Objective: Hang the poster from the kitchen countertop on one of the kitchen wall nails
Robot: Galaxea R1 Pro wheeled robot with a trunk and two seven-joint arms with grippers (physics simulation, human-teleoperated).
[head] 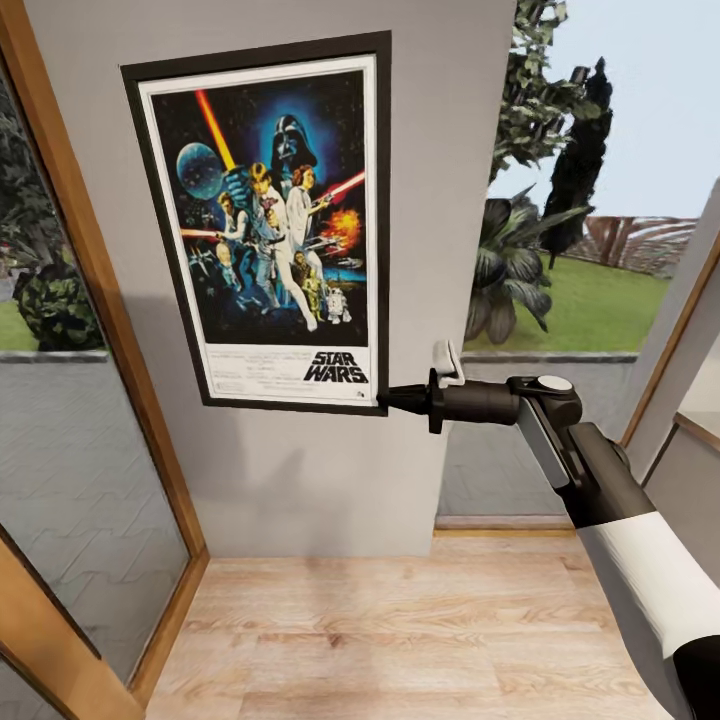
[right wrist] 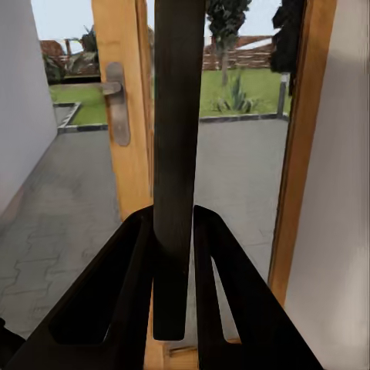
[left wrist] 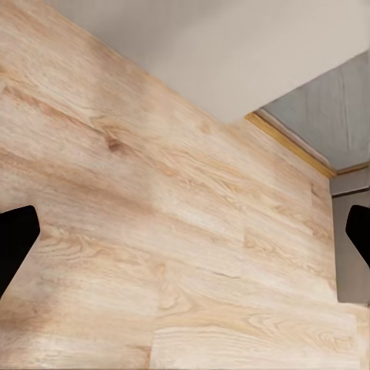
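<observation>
The Star Wars poster [head: 265,225] is held upright in the air, clear of the pale grey wall [head: 300,480], black frame and white border around dark blue artwork. My right gripper [head: 392,398] reaches in from the right and is shut on the poster's lower right corner. In the right wrist view the poster's dark edge [right wrist: 177,139] runs as a bar between the two black fingers of the right gripper [right wrist: 173,220]. No wall nail can be made out; any behind the poster is hidden. My left gripper [left wrist: 185,239] is open over the wooden floor. The kitchen countertop is out of view.
A glass door with a wooden frame [head: 110,300] stands left of the wall panel, and another wooden-framed opening [head: 665,330] lies right, with garden beyond. Light plank floor [head: 400,630] lies below. A door handle [right wrist: 116,100] shows past the poster edge.
</observation>
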